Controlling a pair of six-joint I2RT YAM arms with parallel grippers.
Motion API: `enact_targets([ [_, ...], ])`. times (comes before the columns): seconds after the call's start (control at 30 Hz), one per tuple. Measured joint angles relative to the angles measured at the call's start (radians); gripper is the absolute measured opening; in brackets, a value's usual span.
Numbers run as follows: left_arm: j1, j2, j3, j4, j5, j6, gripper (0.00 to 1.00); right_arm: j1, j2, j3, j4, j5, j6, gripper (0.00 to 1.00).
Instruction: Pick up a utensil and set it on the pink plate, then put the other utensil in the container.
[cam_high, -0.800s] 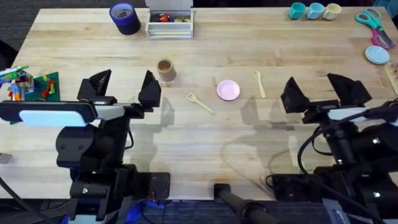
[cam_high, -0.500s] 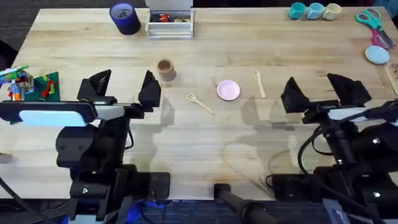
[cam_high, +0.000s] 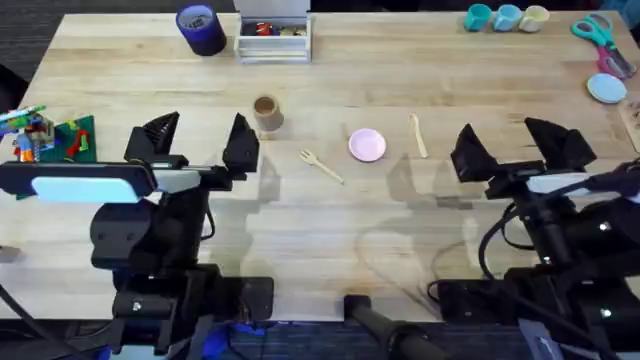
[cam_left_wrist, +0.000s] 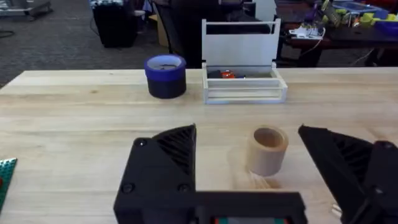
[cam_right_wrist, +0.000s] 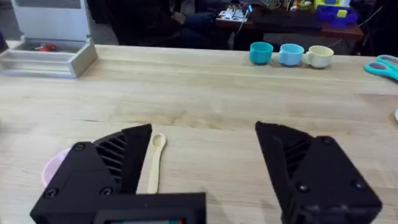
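A small pale fork (cam_high: 320, 165) lies on the wooden table, just left of the round pink plate (cam_high: 367, 145). To the plate's right lies the pale spoon (cam_high: 417, 134), which the right wrist view shows as the spoon (cam_right_wrist: 154, 162) beside the plate's edge (cam_right_wrist: 51, 169). The tan cylindrical container (cam_high: 266, 113) stands upright left of the fork; the left wrist view has the container (cam_left_wrist: 268, 150) between its fingers' line of sight. My left gripper (cam_high: 198, 141) is open, nearer than the container, holding nothing. My right gripper (cam_high: 517, 146) is open, right of the spoon, also holding nothing.
A dark blue cylinder (cam_high: 200, 28) and a white bin (cam_high: 273, 36) stand at the far edge. Three small cups (cam_high: 506, 17), scissors (cam_high: 603, 32) and a light blue plate (cam_high: 606, 88) sit at the far right. Toy bricks on a green plate (cam_high: 45, 137) lie at left.
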Motion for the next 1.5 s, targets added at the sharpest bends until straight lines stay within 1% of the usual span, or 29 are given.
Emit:
enact_targets([
  [0.1,0.000,0.000,0.000,-0.032,-0.001,0.000,0.994,0.000,0.000,0.005,-0.012,0.000,0.000,0.993],
  [0.2,0.000,0.001,0.017,-0.092,-0.009,-0.005,0.994,0.000,0.001,0.052,-0.112,0.000,0.000,0.993],
  [0.27,0.000,0.007,0.064,-0.173,-0.022,-0.005,0.994,0.000,0.017,0.103,-0.212,0.004,0.000,0.993],
  [0.33,0.000,0.038,0.136,-0.247,-0.041,-0.005,0.994,0.000,0.065,0.177,-0.304,0.015,0.000,0.993],
  [0.4,0.000,0.090,0.230,-0.321,-0.057,-0.011,0.994,0.000,0.127,0.258,-0.359,0.022,0.000,0.993],
  [0.5,0.000,0.199,0.386,-0.433,-0.066,-0.037,0.994,0.000,0.255,0.410,-0.428,0.028,0.000,0.993],
  [0.6,0.000,0.339,0.541,-0.548,-0.071,-0.084,0.994,0.000,0.401,0.556,-0.485,0.031,0.000,0.993],
  [0.67,0.000,0.429,0.629,-0.604,-0.075,-0.116,0.994,0.000,0.507,0.659,-0.544,0.031,0.000,0.993],
  [0.8,0.000,0.581,0.766,-0.699,-0.071,-0.155,0.994,0.000,0.701,0.843,-0.677,0.020,0.000,0.993],
  [0.87,0.000,0.643,0.819,-0.741,-0.053,-0.163,0.994,0.000,0.788,0.923,-0.749,-0.003,0.000,0.993],
  [0.97,0.000,0.727,0.882,-0.793,-0.009,-0.171,0.994,0.000,0.907,1.025,-0.856,-0.040,0.000,0.993],
  [1.03,0.000,0.778,0.912,-0.821,0.035,-0.170,0.994,0.000,0.977,1.078,-0.910,-0.067,0.000,0.993],
  [1.1,0.000,0.820,0.926,-0.842,0.093,-0.148,0.994,0.000,1.033,1.118,-0.951,-0.090,0.000,0.993],
  [1.17,0.000,0.860,0.930,-0.859,0.171,-0.105,0.994,0.000,1.073,1.141,-0.973,-0.113,0.000,0.993],
  [1.27,0.000,0.910,0.930,-0.887,0.267,-0.053,0.994,0.000,1.107,1.150,-0.991,-0.151,0.000,0.993],
  [1.5,0.000,1.013,0.930,-0.910,0.440,0.033,0.993,0.000,1.117,1.151,-1.018,-0.229,-0.023,0.993],
])
